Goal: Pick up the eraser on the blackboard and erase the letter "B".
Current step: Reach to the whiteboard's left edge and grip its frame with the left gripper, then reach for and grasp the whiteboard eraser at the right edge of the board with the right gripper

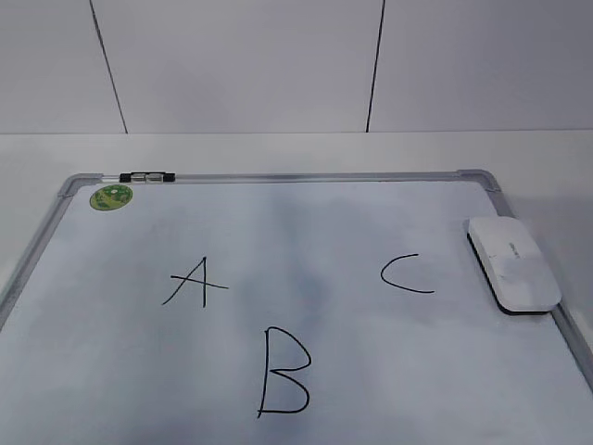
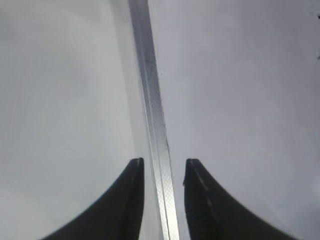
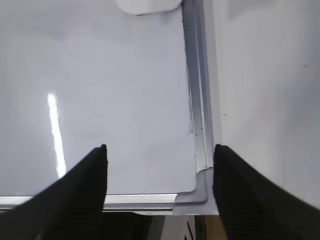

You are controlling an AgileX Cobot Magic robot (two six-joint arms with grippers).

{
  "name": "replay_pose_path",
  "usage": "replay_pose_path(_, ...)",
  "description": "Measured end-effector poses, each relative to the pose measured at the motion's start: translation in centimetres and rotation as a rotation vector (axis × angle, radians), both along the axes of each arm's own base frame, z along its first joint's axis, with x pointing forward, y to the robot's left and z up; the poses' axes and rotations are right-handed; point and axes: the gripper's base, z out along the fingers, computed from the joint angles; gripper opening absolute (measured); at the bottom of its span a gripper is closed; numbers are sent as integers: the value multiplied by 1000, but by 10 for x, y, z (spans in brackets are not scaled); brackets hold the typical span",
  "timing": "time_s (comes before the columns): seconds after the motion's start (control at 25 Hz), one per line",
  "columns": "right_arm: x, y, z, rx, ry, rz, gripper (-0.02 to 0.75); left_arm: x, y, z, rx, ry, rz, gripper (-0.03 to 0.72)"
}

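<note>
The white eraser (image 1: pixel 512 262) lies on the right side of the blackboard (image 1: pixel 278 222), next to its right frame; its near end shows at the top of the right wrist view (image 3: pixel 148 6). The black letter "B" (image 1: pixel 283 371) is drawn at the front middle, with "A" (image 1: pixel 195 281) to its left and "C" (image 1: pixel 405 273) to its right. Neither gripper shows in the exterior view. My left gripper (image 2: pixel 162 172) is open and empty over the board's left frame (image 2: pixel 152 115). My right gripper (image 3: pixel 160 165) is open and empty above the board's near right corner (image 3: pixel 197 192).
A small black-and-silver marker (image 1: pixel 146 175) lies on the board's far frame, beside a round green sticker (image 1: pixel 110 196). The board rests on a white table (image 1: pixel 278 148) before a white panelled wall. Bare table shows right of the board's frame (image 3: pixel 265 100).
</note>
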Motion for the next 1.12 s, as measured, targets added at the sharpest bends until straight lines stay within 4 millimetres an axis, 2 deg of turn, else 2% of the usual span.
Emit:
replay_pose_path(0.2,9,1,0,4,9,4,494,37,1,-20,20,24,-1,218)
replay_pose_path(0.32,12,2,-3,6,19,4,494,50,2,-37,26,50,-1,218)
replay_pose_path(0.6,19,3,-8,16,31,0,494,65,2,-72,32,110,1,218)
replay_pose_path(0.92,26,6,-14,38,44,-7,494,75,3,-96,36,131,5,218)
replay_pose_path(1.12,28,7,-13,48,40,-7,494,78,3,-103,44,127,2,218)
